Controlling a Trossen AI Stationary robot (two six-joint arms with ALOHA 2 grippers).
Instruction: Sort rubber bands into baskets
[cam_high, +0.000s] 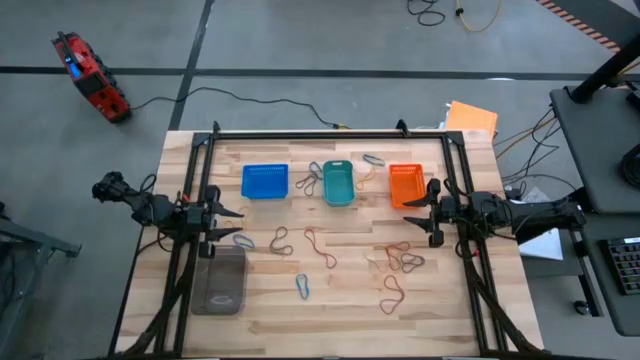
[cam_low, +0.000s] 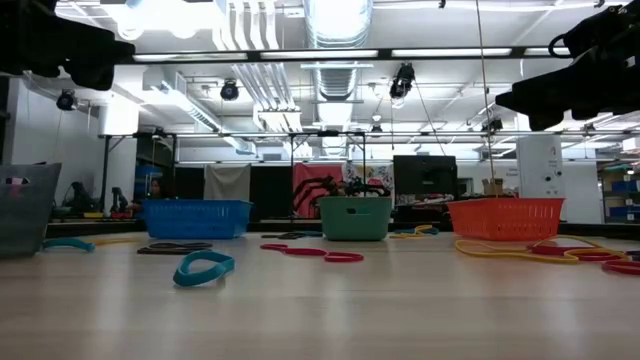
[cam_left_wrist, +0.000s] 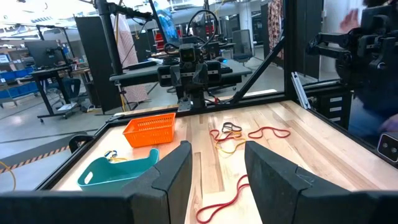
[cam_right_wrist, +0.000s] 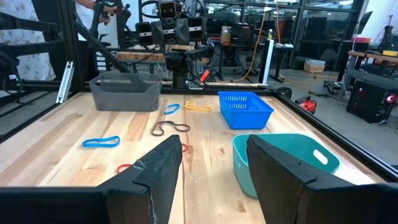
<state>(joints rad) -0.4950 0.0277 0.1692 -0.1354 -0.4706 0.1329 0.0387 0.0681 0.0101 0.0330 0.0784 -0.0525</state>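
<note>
Three baskets stand in a row on the far half of the table: blue (cam_high: 265, 181), teal (cam_high: 337, 183) and orange (cam_high: 405, 185). Rubber bands lie loose on the wood: a red one (cam_high: 320, 247), a blue one (cam_high: 303, 286), a red cluster (cam_high: 405, 260), and some around the teal basket (cam_high: 312, 180). My left gripper (cam_high: 232, 222) hovers open at the table's left side, pointing level toward the right, nothing between its fingers (cam_left_wrist: 174, 177). My right gripper (cam_high: 415, 213) hovers open at the right side, near the orange basket, facing left, fingers (cam_right_wrist: 158, 171) holding nothing.
A clear grey container (cam_high: 220, 280) stands near the left front, below my left gripper. Black frame rails (cam_high: 330, 133) run along the table's far edge and sides. An orange sheet (cam_high: 470, 118) lies at the far right corner. Bare wood lies along the near edge.
</note>
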